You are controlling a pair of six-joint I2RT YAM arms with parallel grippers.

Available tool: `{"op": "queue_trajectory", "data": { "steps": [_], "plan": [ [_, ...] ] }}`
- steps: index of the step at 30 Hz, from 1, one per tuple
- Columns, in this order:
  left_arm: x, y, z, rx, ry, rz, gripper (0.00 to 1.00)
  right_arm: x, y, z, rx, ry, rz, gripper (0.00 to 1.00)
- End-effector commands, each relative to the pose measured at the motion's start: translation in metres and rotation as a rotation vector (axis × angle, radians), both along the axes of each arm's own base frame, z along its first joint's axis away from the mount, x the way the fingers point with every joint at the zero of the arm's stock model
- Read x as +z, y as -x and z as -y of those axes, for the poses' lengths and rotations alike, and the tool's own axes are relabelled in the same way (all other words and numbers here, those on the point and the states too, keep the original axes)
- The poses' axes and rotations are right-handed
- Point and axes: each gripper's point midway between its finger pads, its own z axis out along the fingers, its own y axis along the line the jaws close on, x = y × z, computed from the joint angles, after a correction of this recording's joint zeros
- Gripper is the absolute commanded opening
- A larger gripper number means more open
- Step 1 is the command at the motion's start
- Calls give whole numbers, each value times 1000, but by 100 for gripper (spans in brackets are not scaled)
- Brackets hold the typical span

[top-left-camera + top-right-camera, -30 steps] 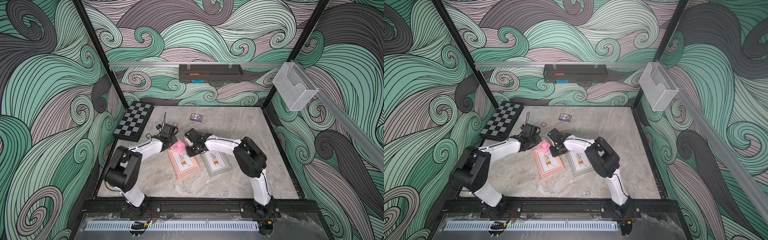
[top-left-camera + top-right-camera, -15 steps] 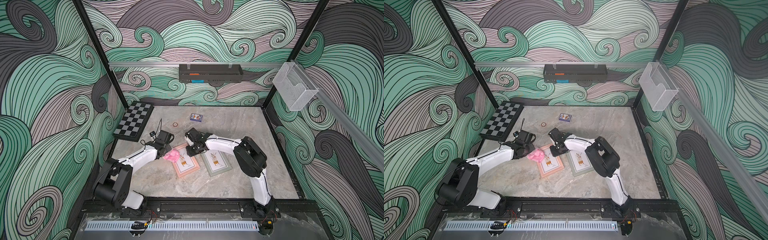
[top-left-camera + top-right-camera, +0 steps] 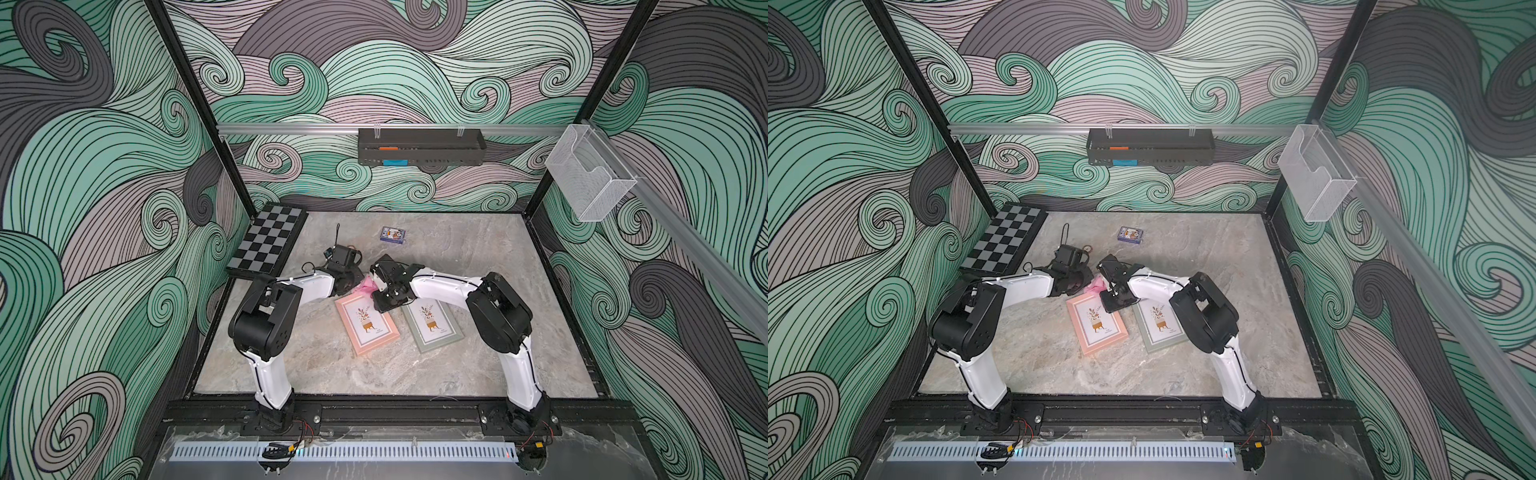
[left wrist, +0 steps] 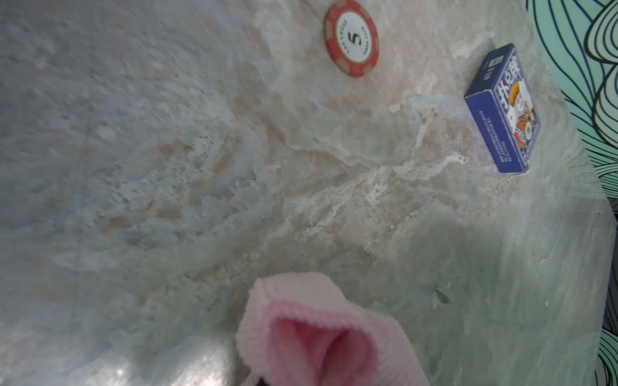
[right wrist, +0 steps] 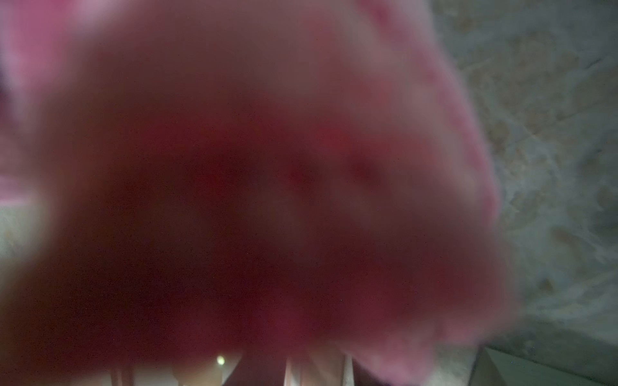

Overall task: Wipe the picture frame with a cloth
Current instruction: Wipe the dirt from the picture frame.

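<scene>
Two items sat in black wall tray (image 3: pixel 421 137): orange piece (image 3: pixel 387 148), blue piece (image 3: pixel 394 162). Jaws of left gripper (image 3: pixel 359 285) pinched pink cloth (image 3: pixel 368 286) at 12 o'clock edge of pink picture frame (image 3: pixel 366 325); right gripper (image 3: pixel 384 303) jaws part open.

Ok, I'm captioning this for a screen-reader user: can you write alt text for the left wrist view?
A bunched light-pink cloth sits close to the camera over a marbled tabletop. Farther off lie a red poker chip marked 5 and a blue playing-card box beside the wave-patterned wall.
</scene>
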Motion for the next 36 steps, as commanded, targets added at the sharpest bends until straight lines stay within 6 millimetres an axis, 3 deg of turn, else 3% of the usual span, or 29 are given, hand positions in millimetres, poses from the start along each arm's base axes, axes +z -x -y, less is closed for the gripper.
{"op": "queue_trajectory", "data": {
  "steps": [1,7,10,12,20,27,30,36],
  "plan": [
    [5,15,-4,11,-8,-16,0,-64,32,53,-29,219,-171,34],
    [24,62,-81,130,-338,-94,0,-65,31,54,-29,219,-170,34],
    [29,82,-102,172,-412,-118,0,-66,31,53,-27,218,-174,34],
    [30,88,-104,173,-411,-124,0,-67,31,53,-23,221,-175,34],
    [42,94,-95,167,-330,-87,0,-73,22,55,-44,230,-183,35],
    [6,137,-69,121,-133,-143,0,-73,17,59,-57,236,-189,35],
    [-5,161,-45,59,-59,-162,0,-74,19,63,-62,242,-196,35],
    [-4,197,15,-91,59,-168,0,-78,31,70,-68,251,-229,35]
  ]
}}
